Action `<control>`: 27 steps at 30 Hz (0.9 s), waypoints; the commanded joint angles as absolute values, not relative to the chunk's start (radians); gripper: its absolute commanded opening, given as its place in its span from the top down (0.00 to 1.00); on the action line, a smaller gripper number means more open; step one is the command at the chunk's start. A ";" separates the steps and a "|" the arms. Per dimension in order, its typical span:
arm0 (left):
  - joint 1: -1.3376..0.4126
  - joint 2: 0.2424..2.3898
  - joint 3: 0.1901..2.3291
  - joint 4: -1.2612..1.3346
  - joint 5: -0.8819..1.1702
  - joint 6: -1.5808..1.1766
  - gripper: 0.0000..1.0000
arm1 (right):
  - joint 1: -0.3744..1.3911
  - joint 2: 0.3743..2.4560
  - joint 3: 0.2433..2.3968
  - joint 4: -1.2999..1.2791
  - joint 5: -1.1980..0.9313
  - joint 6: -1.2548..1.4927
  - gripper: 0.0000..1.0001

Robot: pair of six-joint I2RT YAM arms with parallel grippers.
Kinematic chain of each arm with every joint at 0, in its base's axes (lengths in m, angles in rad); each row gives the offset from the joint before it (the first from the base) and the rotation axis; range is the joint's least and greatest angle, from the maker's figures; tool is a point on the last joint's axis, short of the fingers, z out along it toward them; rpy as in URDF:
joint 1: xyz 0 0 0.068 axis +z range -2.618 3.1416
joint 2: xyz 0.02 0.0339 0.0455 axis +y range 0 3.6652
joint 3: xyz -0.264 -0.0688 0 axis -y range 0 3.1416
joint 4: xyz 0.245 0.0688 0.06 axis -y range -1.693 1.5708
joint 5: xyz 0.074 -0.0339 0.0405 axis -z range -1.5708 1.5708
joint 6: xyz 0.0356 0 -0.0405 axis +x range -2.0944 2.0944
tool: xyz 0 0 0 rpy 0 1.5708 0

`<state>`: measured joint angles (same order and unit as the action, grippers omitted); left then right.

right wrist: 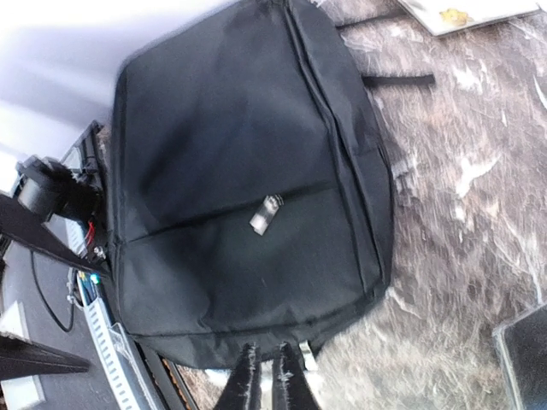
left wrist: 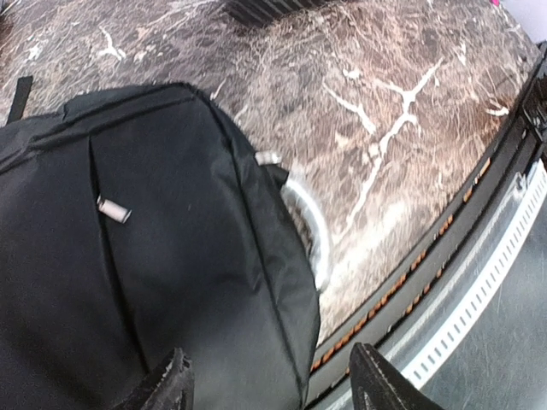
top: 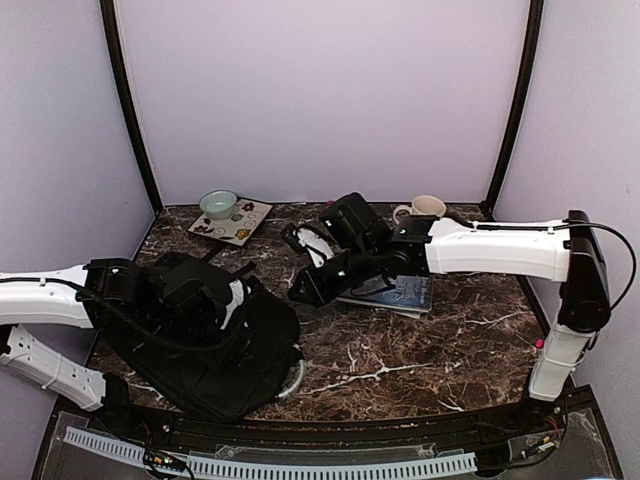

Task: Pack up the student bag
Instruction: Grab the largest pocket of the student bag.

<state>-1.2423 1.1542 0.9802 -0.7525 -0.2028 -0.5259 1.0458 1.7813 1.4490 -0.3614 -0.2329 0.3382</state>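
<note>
**Left gripper** [left wrist: 272, 384]. Jaws wide, nothing between them. It hangs over the black fabric at the rim of the student bag [top: 228, 368], with the grey-white handle [left wrist: 309, 224] toward 1 o'clock in the wrist view.

**Right gripper** [right wrist: 267, 380]. Jaws narrow, almost together, holding nothing. Its tips sit just off the bag's near edge in its wrist view, with the zipper pull [right wrist: 267, 213] ahead at 12 o'clock.

**Step in hand (judged).** The bag looks zipped and flat, so you most likely need to open it first.
- Pin the fabric with your left gripper close to the zip line so the bag cannot slide on the marble table [top: 430, 350].
- Open your right jaws only a little and come down along the zip seam, not across it.
- Pinch the small metal pull squarely, then draw it along the seam.
- The pull is small and likely slippery, and the cloth will bunch if you drag it sideways.

**Student bag, place.** It lies flat at about 8 o'clock on the table in the overhead view. It is near the front edge, under the left arm.

**Student bag, heading.** The handle end points to roughly 4 o'clock. The long axis appears to run from 10 to 4 o'clock.

**Nearby.** The stacked books [top: 400, 293] lie at 2 o'clock from the bag, under the right arm and apart from the bag.
</note>
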 commanded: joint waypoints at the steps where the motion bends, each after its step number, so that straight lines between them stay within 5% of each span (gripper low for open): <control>1: -1.255 1.070 0.982 -0.893 -0.199 -0.529 0.35 | 1.043 1.823 1.417 -0.477 -0.243 0.291 0.81; 5: -1.255 1.033 0.956 -0.917 -0.176 -0.539 0.35 | 1.041 1.861 1.349 -0.436 -0.367 0.275 0.49; 10: -1.255 1.022 0.951 -0.916 -0.153 -0.564 0.35 | 1.017 1.937 1.352 -0.420 -0.526 0.259 0.30; 27: -1.256 1.015 0.962 -0.964 -0.222 -0.586 0.36 | 1.053 1.951 1.240 -0.306 -0.338 0.038 0.30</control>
<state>-1.2503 1.0191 0.9585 -0.9367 -0.1890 -0.5949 1.0279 2.0098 1.3178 -0.3893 -0.4366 0.1593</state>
